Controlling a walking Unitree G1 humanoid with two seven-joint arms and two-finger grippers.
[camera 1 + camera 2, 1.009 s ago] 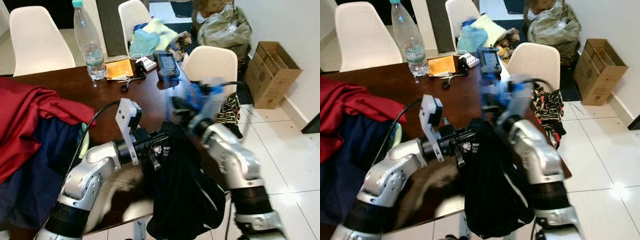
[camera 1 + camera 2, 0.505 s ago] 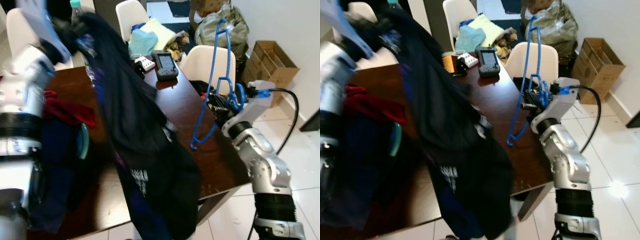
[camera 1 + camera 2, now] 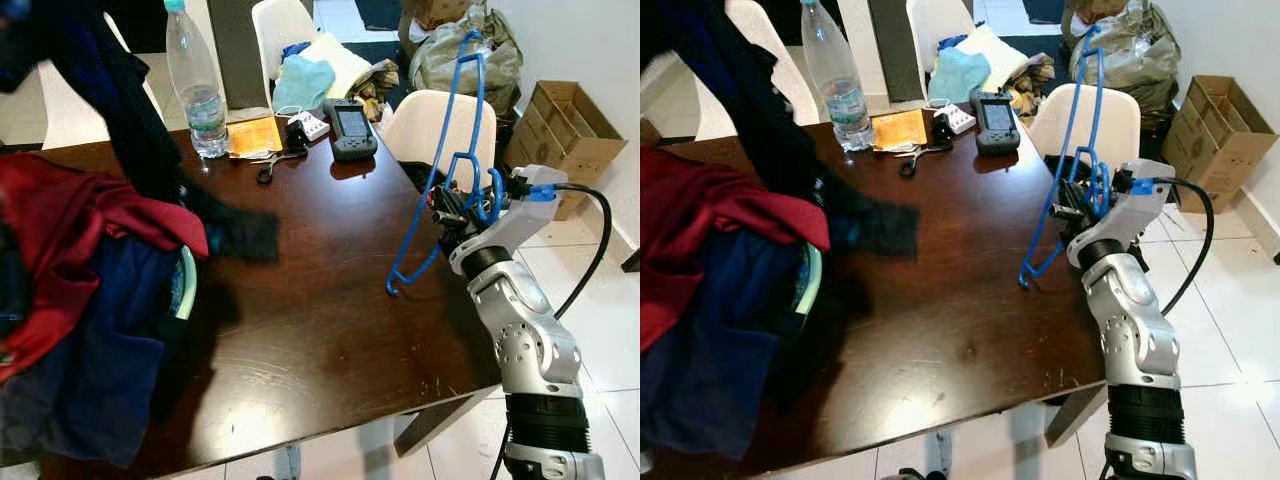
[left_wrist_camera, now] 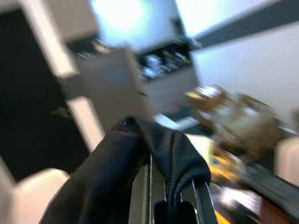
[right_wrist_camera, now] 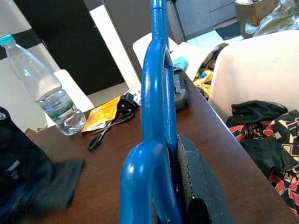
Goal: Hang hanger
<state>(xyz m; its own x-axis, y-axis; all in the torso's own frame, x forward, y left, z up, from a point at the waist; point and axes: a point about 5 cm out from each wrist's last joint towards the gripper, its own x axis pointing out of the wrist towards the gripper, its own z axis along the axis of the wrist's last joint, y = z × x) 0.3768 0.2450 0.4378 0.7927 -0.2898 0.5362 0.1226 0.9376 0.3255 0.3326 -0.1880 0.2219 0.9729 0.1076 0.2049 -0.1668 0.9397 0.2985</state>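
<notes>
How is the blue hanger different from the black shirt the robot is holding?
The blue hanger is a stiff, thin frame, held upright over the right side of the table by the right gripper. The black shirt is soft, dark cloth, hanging limp from the left gripper, its lower end trailing onto the table by the red cloth. The hanger is bare; the shirt is not on it. Both are clamped in shut jaws.

I find the head views evenly bright and mostly sharp, with soft glare patches on the dark table (image 3: 330, 300) and white floor tiles (image 3: 1230, 320), motion smear on the black garment (image 3: 240, 232), and my left wrist view badly blurred beneath a blown-out ceiling light.
</notes>
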